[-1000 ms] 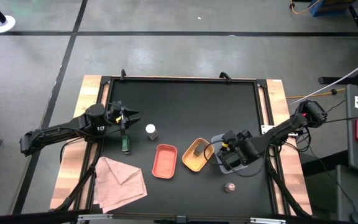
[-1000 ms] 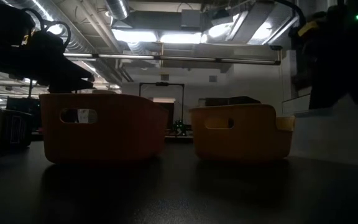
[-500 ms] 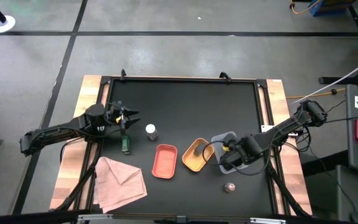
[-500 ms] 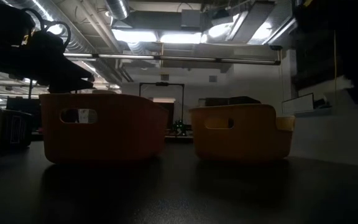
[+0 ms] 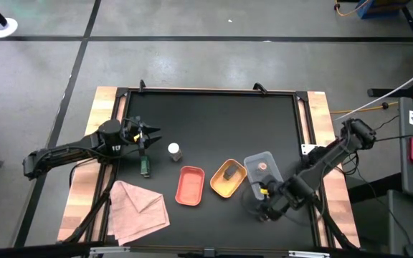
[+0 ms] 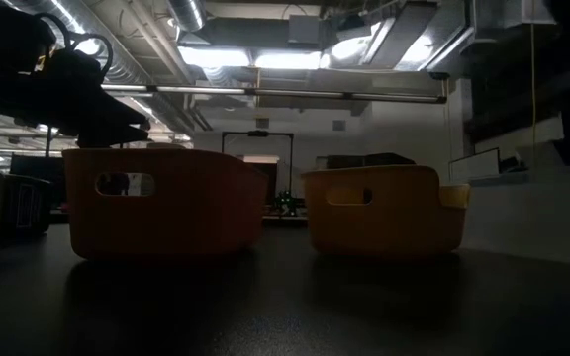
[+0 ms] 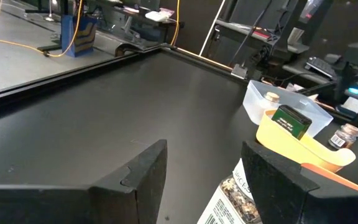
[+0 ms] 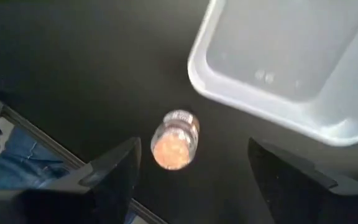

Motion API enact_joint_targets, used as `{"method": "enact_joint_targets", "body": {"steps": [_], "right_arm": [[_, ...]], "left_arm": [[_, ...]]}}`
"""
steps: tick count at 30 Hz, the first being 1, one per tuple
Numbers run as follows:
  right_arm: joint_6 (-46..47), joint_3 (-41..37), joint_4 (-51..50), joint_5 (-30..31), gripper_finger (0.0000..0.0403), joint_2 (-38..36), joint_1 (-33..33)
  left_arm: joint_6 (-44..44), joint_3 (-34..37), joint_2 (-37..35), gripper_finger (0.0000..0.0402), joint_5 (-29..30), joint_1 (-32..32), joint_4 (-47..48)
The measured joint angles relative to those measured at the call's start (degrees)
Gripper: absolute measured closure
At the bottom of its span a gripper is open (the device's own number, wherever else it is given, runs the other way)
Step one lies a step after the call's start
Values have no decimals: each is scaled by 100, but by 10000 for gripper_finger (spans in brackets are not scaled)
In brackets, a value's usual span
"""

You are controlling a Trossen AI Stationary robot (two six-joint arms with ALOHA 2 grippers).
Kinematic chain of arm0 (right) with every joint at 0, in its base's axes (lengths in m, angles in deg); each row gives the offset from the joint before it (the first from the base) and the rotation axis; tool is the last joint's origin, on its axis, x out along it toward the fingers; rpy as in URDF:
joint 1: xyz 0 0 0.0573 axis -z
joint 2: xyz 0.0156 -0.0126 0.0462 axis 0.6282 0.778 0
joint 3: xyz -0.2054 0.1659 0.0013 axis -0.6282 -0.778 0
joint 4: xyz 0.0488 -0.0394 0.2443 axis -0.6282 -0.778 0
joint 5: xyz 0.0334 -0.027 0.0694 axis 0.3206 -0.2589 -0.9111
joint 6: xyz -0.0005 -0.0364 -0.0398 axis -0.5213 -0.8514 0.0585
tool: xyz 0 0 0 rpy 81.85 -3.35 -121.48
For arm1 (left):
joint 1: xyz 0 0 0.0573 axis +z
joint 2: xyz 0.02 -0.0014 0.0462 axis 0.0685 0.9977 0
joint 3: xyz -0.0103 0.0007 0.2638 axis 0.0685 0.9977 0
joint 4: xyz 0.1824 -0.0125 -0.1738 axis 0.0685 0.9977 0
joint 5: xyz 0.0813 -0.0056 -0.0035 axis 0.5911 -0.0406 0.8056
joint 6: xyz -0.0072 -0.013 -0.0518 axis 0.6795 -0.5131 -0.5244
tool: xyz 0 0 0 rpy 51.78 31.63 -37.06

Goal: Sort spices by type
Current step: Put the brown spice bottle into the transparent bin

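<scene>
Three trays are lined up across the middle of the tabletop: red (image 5: 190, 185), yellow (image 5: 226, 179) and grey (image 5: 262, 169). A pinkish-brown jar (image 5: 262, 167) is seen in the grey tray, a dark green box (image 5: 229, 172) in the yellow. The right gripper (image 8: 188, 171), fingers spread, is held above a second pinkish-brown jar (image 8: 174, 139) standing on bare tabletop just beside the grey tray, hidden from overhead by the arm. The left gripper (image 7: 204, 168), spread, is poised beside a dark green box by the left edge, near the white-capped jar (image 5: 173, 150).
</scene>
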Motion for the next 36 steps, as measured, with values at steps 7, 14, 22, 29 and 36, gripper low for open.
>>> {"method": "enact_joint_targets", "body": {"steps": [7, 14, 22, 29, 36], "right_arm": [[611, 0, 428, -26, 107, 424, -392], [808, 0, 814, -24, 107, 876, -491], [813, -2, 988, -23, 107, 1268, -480], [815, -4, 1015, -46, 107, 1518, -480], [815, -4, 1197, -72, 128, 1631, -478]], "left_arm": [[0, 2, 0, 205, 0, 0, 0], [0, 2, 0, 205, 0, 0, 0], [0, 1, 0, 205, 0, 0, 0], [-1, 1, -2, 205, 0, 0, 0], [0, 2, -2, 205, 0, 0, 0]]}}
